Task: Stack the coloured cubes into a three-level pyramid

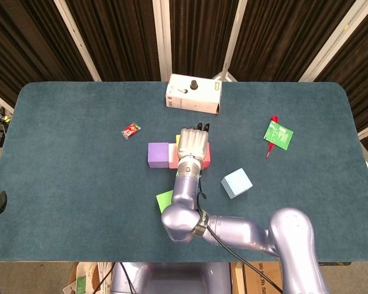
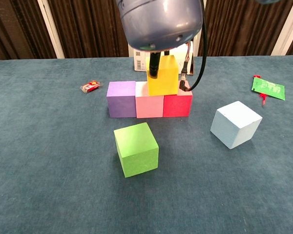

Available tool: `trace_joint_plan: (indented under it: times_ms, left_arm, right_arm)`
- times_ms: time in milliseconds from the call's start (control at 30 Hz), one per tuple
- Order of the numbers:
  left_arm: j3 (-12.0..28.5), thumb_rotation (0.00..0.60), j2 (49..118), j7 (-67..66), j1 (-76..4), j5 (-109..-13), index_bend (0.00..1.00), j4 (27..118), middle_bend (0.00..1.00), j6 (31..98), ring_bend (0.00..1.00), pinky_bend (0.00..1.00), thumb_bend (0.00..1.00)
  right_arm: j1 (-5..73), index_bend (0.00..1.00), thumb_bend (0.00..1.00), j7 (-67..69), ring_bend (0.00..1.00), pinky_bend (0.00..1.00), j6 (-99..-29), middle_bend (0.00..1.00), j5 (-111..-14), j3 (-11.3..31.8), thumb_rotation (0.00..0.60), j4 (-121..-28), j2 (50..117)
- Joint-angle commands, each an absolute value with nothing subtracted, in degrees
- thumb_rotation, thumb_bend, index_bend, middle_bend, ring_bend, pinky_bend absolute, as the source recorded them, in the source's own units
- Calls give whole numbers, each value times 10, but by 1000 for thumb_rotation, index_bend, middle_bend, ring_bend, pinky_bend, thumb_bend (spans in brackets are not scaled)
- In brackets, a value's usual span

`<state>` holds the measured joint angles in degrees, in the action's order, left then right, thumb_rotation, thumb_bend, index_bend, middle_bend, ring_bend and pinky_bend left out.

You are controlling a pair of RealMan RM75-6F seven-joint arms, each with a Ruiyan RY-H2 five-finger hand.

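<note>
A purple cube [image 2: 121, 98], a pink cube [image 2: 150, 106] and a red cube [image 2: 177, 105] stand side by side in a row. On top, across the pink and red cubes, rests a yellow cube [image 2: 165, 78]. My right hand [image 1: 193, 143] covers it from above and is opening to let go of it, with one dark finger [image 2: 154, 63] on its front face. A green cube [image 2: 136, 148] lies in front of the row. A light blue cube [image 2: 235, 124] sits to the right, turned at an angle. My left hand is partly visible at the left edge.
A white box [image 1: 194, 94] stands behind the row. A red sweet wrapper [image 1: 130, 130] lies to the left and a green packet [image 1: 278, 135] to the far right. My right forearm [image 1: 187, 190] stretches over the green cube [image 1: 165, 199].
</note>
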<state>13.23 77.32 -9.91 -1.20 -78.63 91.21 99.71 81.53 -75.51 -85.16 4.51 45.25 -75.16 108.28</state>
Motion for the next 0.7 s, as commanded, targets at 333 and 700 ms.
trace_joint_plan:
  times_ms: [333,700]
  left_arm:
    - [133,600,772,-99,-12,-785,27,912,0,997,0,0,411]
    - [134,600,773,-99,-12,-785,27,912,0,997,0,0,411]
  right_arm:
    - [815,233,294,-762,49,0,-852,213,55,454,600,-758,1080]
    - [815,175,293,-767,29,0,-854,182,62,456,600,-769,1074]
